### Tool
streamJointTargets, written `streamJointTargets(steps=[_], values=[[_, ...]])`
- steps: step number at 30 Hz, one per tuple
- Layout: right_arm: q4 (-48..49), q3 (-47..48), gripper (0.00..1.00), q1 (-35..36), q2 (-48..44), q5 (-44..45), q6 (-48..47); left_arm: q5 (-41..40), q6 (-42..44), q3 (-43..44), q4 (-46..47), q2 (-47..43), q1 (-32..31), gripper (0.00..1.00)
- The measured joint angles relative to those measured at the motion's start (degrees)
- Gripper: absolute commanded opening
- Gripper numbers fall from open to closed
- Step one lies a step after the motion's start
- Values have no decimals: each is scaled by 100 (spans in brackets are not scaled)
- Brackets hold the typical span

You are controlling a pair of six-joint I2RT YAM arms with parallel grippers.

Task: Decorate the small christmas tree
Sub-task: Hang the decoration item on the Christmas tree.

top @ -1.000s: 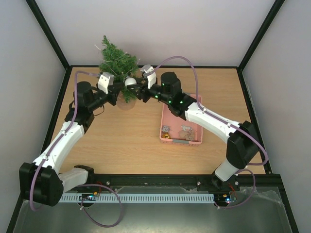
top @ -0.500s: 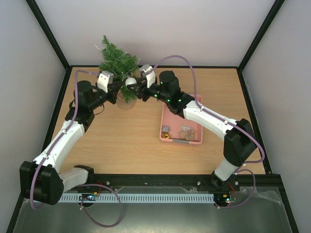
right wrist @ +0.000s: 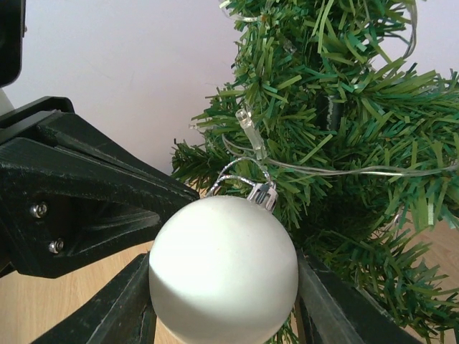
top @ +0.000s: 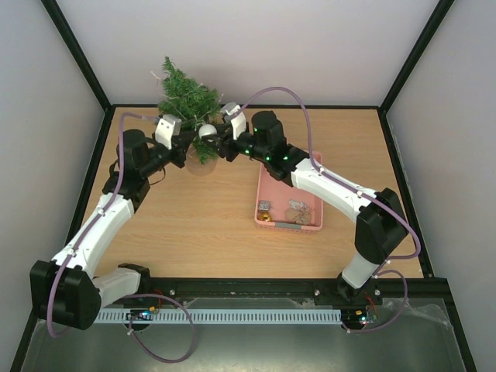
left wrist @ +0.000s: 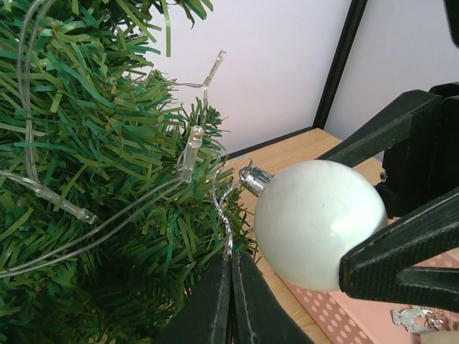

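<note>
The small christmas tree (top: 188, 99) stands at the back left of the table, dark green with a clear light string (left wrist: 190, 147) through its branches. My right gripper (top: 212, 133) is shut on a white ball ornament (right wrist: 222, 265), holding it right against the tree's lower branches (right wrist: 344, 143). A silver hanging loop (left wrist: 226, 215) rises from the ball's cap (right wrist: 264, 193). My left gripper (left wrist: 231, 259) is shut, pinching that loop at its fingertips just beside the ball (left wrist: 315, 215). In the top view the left gripper (top: 194, 139) meets the right one in front of the tree.
A pink plastic basket (top: 277, 184) lies right of centre under the right forearm, with a few small ornaments (top: 294, 209) in its near end. Black frame posts and white walls close in the table's back and sides.
The right arm has eased slightly left toward the tree with the ball. The left arm holds still, and both grips are unchanged.
</note>
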Motion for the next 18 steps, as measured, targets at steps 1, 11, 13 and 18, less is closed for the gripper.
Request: streamJointTargets(steps=[1, 11, 13, 18], values=[[-15, 2, 42, 0, 0, -4, -4, 4, 2, 0, -9, -7, 0, 2], [-122, 37, 42, 0, 42, -96, -7, 22, 111, 0, -260, -144, 0, 2], [-122, 37, 42, 0, 42, -116, -4, 24, 122, 0, -275, -157, 0, 2], [-122, 37, 42, -2, 46, -168, -2, 20, 149, 0, -304, -162, 0, 2]])
